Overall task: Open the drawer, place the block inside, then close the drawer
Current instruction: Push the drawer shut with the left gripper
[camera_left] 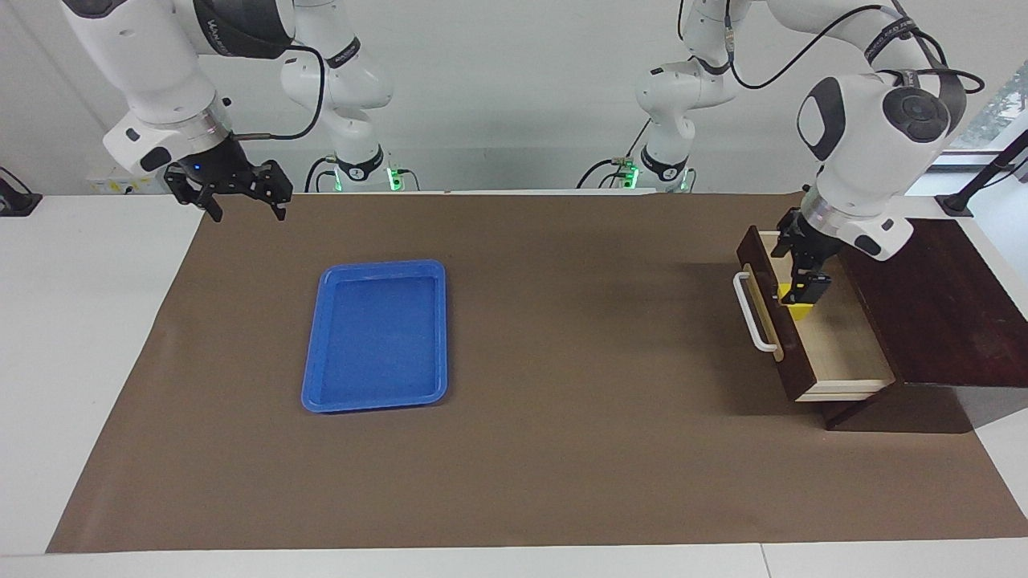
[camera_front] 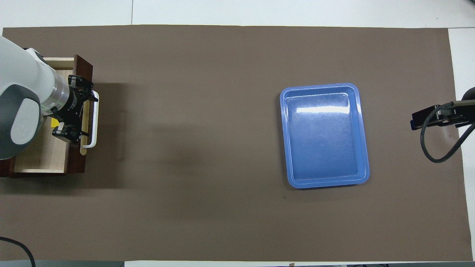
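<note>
Yellow block [camera_left: 797, 309] half-hidden under left claw [camera_left: 799, 269]

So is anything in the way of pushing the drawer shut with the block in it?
Only the left gripper itself: open, it hangs over the drawer, above its front panel and handle. No other object blocks the drawer's path into the cabinet.
</note>
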Controlling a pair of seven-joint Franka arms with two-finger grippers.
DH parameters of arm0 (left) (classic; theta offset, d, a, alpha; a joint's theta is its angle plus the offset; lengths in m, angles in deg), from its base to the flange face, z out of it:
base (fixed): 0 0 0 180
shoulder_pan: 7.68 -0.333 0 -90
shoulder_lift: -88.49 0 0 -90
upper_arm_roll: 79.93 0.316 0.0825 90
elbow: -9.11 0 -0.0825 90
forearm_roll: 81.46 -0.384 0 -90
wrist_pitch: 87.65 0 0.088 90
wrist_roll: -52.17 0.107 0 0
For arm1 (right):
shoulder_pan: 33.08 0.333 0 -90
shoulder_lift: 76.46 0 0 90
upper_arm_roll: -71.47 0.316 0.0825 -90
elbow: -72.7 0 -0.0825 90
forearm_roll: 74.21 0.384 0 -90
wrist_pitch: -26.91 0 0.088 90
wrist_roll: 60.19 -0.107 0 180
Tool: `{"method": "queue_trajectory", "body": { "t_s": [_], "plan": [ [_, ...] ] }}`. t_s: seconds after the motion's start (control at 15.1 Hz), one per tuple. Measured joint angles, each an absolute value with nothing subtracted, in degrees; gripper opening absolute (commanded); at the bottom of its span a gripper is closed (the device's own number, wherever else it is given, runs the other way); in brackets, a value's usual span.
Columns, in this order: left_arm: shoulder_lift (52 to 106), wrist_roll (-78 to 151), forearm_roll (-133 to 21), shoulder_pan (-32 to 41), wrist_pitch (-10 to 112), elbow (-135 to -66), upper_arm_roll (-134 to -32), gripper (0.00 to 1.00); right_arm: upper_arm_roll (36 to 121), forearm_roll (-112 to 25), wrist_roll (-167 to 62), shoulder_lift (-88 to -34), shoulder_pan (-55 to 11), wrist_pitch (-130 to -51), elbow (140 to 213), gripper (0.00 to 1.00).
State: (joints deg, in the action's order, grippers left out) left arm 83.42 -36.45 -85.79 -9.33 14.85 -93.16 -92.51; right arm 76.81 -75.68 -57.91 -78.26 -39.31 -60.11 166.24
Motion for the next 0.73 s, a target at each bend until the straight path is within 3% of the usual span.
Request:
{"method": "queue_trajectory", "body": {
  "t_s": [0.33,0.73],
  "plan": [
    [83.4,-36.5,-88.5,-10.0,22.1,-98.3,-91.7,1.0,76.8,-75.7,-57.9,-78.3,-39.3,-60.1,166.2,1.0],
    [83.4,-33.9,-89.3,-13.2,24.6,-99.2,-91.5,1.0,76.8,-75.7,-57.9,-78.3,-39.3,-60.1,166.2,1.0]
  ]
}}
